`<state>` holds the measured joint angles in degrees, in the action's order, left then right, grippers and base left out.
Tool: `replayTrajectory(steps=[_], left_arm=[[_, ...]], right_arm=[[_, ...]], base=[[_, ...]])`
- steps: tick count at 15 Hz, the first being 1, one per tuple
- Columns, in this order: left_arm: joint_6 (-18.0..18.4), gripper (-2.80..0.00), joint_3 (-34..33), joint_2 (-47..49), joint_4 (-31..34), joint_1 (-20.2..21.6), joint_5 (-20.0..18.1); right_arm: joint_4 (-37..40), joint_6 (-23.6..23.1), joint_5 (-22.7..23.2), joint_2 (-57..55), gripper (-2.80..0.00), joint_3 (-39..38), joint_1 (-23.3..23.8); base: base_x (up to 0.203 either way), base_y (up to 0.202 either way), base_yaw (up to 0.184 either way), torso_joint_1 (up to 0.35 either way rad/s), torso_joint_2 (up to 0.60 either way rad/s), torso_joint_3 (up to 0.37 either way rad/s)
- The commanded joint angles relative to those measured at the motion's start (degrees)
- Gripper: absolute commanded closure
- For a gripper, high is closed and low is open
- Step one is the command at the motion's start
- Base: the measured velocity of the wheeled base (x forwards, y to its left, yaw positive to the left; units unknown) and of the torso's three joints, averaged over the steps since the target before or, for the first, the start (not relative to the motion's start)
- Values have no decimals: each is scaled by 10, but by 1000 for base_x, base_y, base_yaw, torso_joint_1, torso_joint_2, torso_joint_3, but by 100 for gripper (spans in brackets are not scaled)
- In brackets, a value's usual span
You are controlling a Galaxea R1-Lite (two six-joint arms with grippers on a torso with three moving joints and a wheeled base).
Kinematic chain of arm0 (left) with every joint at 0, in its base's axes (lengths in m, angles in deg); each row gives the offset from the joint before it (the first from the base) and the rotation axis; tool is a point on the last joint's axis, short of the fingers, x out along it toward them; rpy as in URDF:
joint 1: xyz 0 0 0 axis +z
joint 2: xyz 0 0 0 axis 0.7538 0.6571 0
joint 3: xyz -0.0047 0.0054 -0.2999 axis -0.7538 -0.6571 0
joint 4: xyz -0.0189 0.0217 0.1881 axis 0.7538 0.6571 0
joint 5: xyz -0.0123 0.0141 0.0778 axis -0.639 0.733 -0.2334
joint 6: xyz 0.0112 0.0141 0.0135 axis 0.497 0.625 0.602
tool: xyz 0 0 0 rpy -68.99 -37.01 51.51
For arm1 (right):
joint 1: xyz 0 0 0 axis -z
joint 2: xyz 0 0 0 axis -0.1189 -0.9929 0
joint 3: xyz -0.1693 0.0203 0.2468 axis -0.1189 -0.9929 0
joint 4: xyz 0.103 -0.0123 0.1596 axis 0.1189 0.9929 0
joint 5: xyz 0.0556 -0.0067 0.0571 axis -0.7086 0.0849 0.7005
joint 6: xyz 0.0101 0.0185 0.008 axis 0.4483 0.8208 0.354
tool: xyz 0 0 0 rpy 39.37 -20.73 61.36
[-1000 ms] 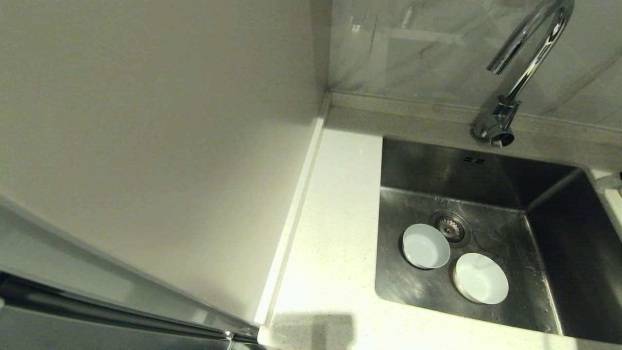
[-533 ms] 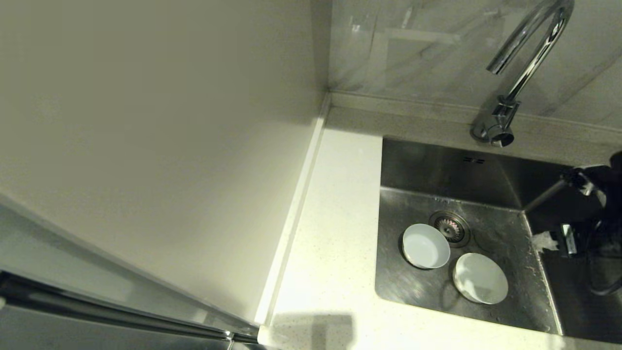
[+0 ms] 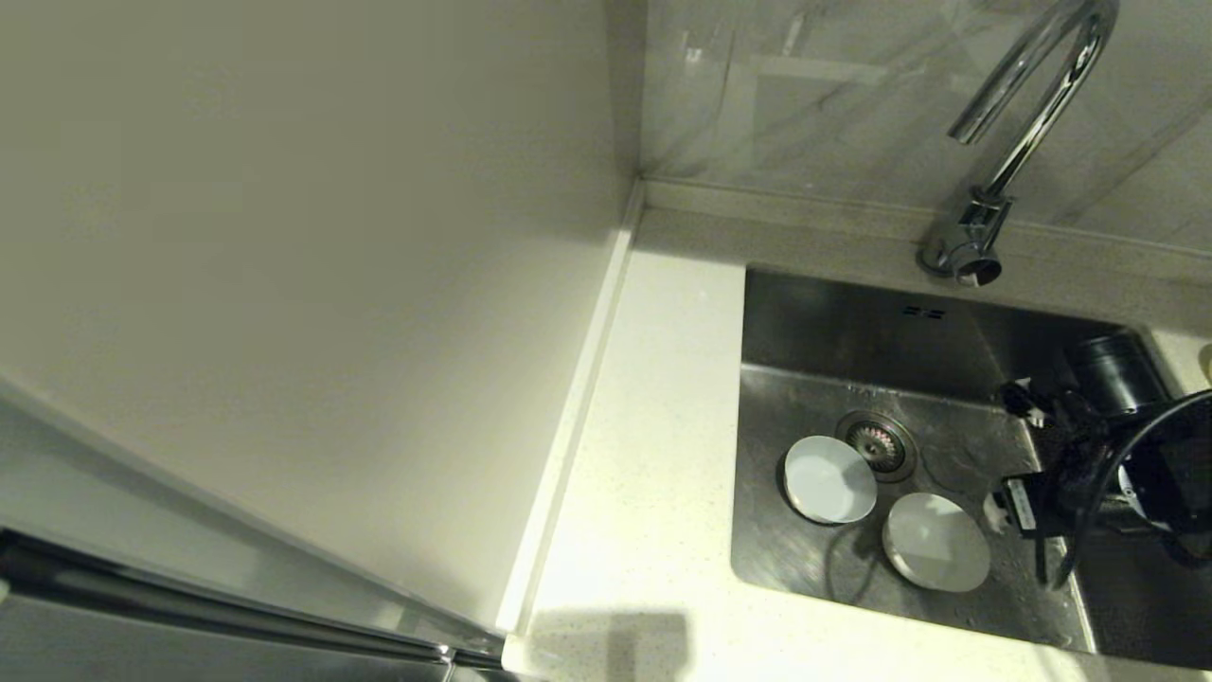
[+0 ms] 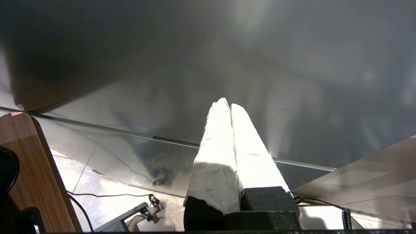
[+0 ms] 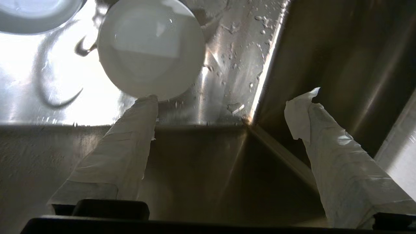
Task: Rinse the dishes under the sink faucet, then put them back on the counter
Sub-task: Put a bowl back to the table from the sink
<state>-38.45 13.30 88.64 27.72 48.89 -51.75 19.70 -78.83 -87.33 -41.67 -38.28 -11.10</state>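
Right gripper [image 5: 224,100]: fingers spread wide, empty, inside the sink [image 3: 947,332] near its right wall; one fingertip [image 5: 148,102] just beside the white bowl [image 3: 936,543].
Grey-blue bowl [image 3: 829,479]: on the basin floor, beside the drain [image 3: 877,443].
Open room: bare counter [image 3: 653,426] left of the sink.
Faucet [image 3: 1018,133]: behind the basin.
Left gripper [image 4: 230,105]: fingers pressed together, away from the sink.

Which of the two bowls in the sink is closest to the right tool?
The white bowl, farther from the drain; the right tool is just beside it. The grey-blue bowl sits against the drain, farther away.
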Motion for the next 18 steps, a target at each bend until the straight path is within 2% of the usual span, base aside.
replayTrajectory(steps=[1,7,13,18], left_arm=[[0,0,-2,0,0,0,1],[0,0,-2,0,0,0,0],[0,0,-2,0,0,0,0],[0,0,-1,0,0,0,0]], right_arm=[[-26,0,-13,-68,-280,8,-1],[-86,0,-20,-192,-280,48,2],[-85,-4,-19,-263,-280,107,23],[-77,-12,32,-294,-280,134,66]], base=[[0,0,0,0,0,0],[0,0,0,0,0,0],[0,0,0,0,0,0],[0,0,0,0,0,0]])
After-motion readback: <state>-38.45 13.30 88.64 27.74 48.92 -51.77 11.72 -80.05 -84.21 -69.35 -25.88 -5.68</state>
